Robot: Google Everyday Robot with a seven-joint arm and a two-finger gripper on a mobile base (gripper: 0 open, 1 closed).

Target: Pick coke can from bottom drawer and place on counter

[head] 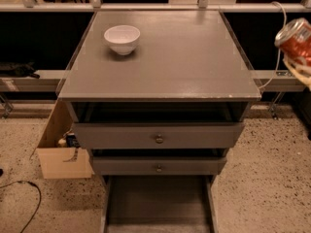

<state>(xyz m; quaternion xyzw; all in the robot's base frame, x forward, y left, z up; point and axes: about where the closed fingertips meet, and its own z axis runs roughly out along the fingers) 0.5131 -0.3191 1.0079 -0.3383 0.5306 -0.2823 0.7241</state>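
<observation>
The coke can (296, 39) is red and shiny and hangs tilted in the air at the right edge of the view, right of the counter (160, 57) and above its level. My gripper (300, 64) holds the can from below; a pale finger (297, 67) shows under it. The can is apart from the counter's right edge. The bottom drawer (158, 203) stands pulled out at the bottom centre, its dark-grey floor bare.
A white bowl (122, 39) sits on the counter's back left. Two grey drawer fronts with round knobs (159, 139) are under the counter. An open cardboard box (60, 149) stands on the floor left of the cabinet. A cable (22, 193) lies on the speckled floor.
</observation>
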